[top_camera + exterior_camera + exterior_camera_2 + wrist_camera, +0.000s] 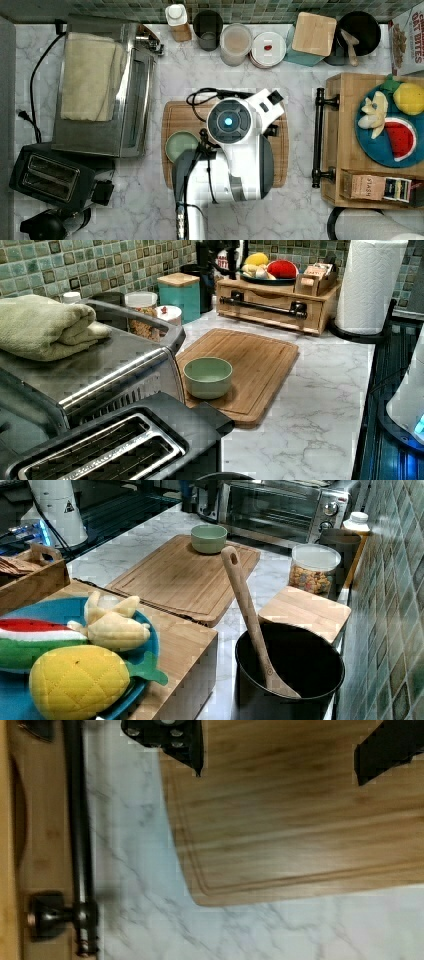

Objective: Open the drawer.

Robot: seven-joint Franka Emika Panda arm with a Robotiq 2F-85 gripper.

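Pincer (pixel 277 750): released, two black fingers (pixel 175 740) spread wide, nothing between them; poised above the cutting board (pixel 310 815), clear of its surface. In the top view, hidden under the white wrist housing of the arm (pixel 235 145) over the board's middle.

Cutting board: darker wood, grooved edge, flat on the marble tabletop (pixel 150 210). Pale green bowl (pixel 181 146) on it, at the top view's left of the arm.

Drawer (pixel 272 307): shut, front flush in a light-wood box (pixel 345 145) at the top view's right, well apart from the pincer, with a strip of bare marble between board edge and handle. Box top loaded: blue plate (pixel 372 150) of plush fruit, tea box (pixel 365 185).

Handle (pixel 317 137): long black metal bar on two posts, standing off the drawer front, running along the front's length. In the wrist view, bar (pixel 77 820) and one post (pixel 50 917) off to one side of the fingers, not between them.

Handling, judged: bar rigid, smooth, possibly slick; best taken near mid-length, fingers straddling it. Drawer likely light and free-sliding; loaded box may resist shifting, yet a skewed pull could drag or jam it.
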